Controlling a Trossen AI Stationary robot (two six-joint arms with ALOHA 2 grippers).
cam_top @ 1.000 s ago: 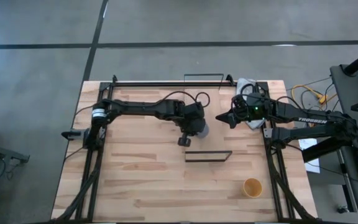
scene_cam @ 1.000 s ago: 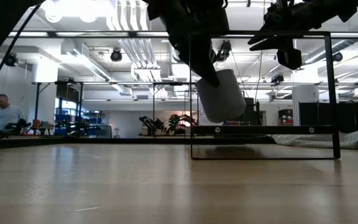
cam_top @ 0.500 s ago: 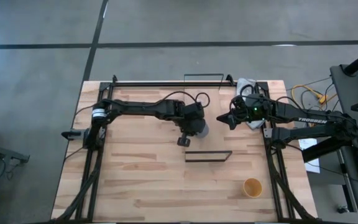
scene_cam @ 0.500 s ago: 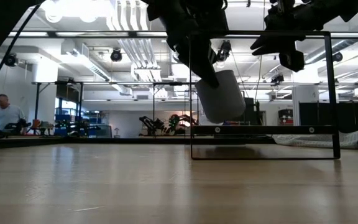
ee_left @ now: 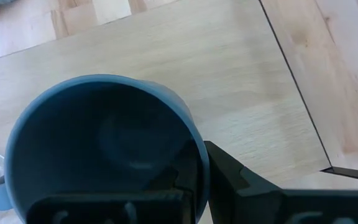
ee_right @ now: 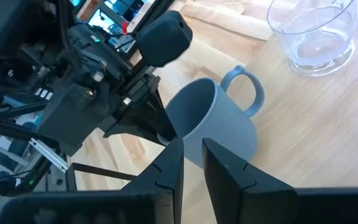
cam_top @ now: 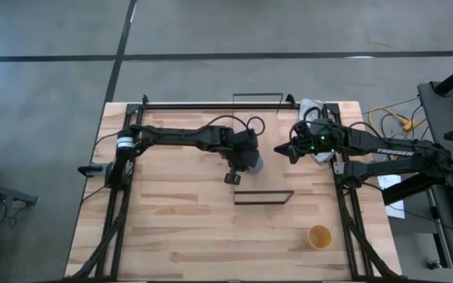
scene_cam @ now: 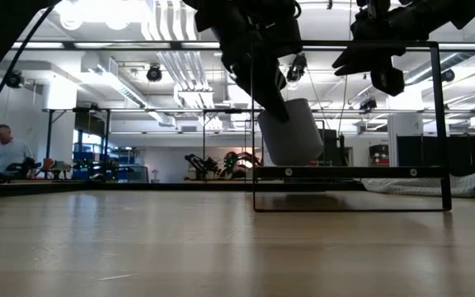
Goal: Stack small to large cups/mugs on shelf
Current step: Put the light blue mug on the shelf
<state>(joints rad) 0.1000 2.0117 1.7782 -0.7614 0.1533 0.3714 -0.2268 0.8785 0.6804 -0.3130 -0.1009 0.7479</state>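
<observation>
Right now your left tool (scene_cam: pixel 272 95) is clamped on the rim of the blue-grey cup (scene_cam: pixel 291 132), and the cup hangs in the air, tipped a bit, over the shelf (ee_left: pixel 229 112). One finger is inside the cup and one is outside. The pale board is right under the cup, so the way to go looks like straight down.

The clear glass (ee_right: pixel 316 31) stands on the shelf just beside the blue-grey cup, on the back side. The cup's handle points toward that glass. I think you should watch that gap when you lower the cup, so it does not bump the glass.

Your right tool (cam_top: pixel 281 148) hovers close by, pointing at the cup, with its fingers close together and holding nothing.

The yellow-orange cup (cam_top: pixel 319 236) sits far away on the surface, near the front edge on the right side. Your right arm is nearer to it.
</observation>
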